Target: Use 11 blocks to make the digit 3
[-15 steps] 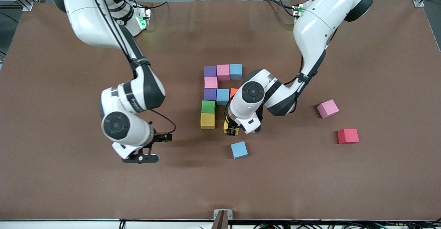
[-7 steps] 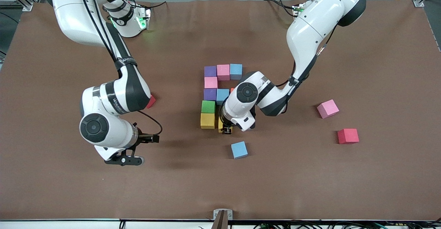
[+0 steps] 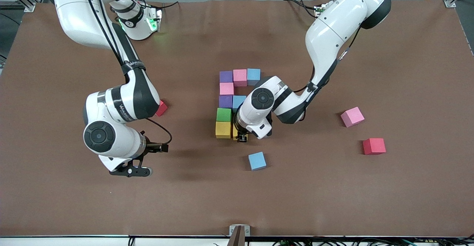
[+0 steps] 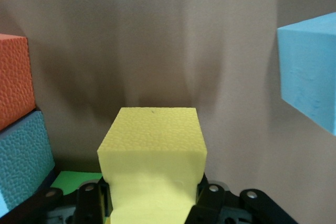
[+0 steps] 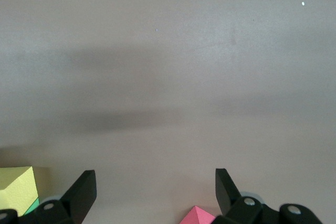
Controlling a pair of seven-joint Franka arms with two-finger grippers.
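**Yellow cube held at the end of the block column**

The left gripper (image 3: 242, 138) is pinching a yellow cube (image 4: 152, 153) between its jaws, low at the table and just beside the yellow block (image 3: 223, 129) that ends the built column. In the left wrist view the held cube sits square between the fingers (image 4: 92, 198), with an orange block (image 4: 14, 80) and a blue block (image 4: 23, 156) to one side and a sliver of green (image 4: 73, 178) under them.

The unfinished digit (image 3: 233, 101) has its long axis running toward the front camera. Its farthest bar is a row of purple (image 3: 226, 76), pink (image 3: 240, 77) and light blue (image 3: 253, 76). From the purple end a column comes nearer: pink (image 3: 226, 88), purple (image 3: 225, 101), green (image 3: 223, 114), then yellow. A light blue block (image 3: 239, 101) sits beside the second purple, forming the middle bar with the orange one, which the left arm hides in the front view.

A loose light blue cube (image 3: 257, 161) lies nearer the camera than the held cube. A pink cube (image 3: 352, 116) and a red cube (image 3: 374, 146) lie well apart toward the left arm's end.

The right gripper (image 3: 129, 172) waits toward the right arm's end, jaws spread and empty, with another red cube (image 3: 162, 108) partly hidden by its arm.
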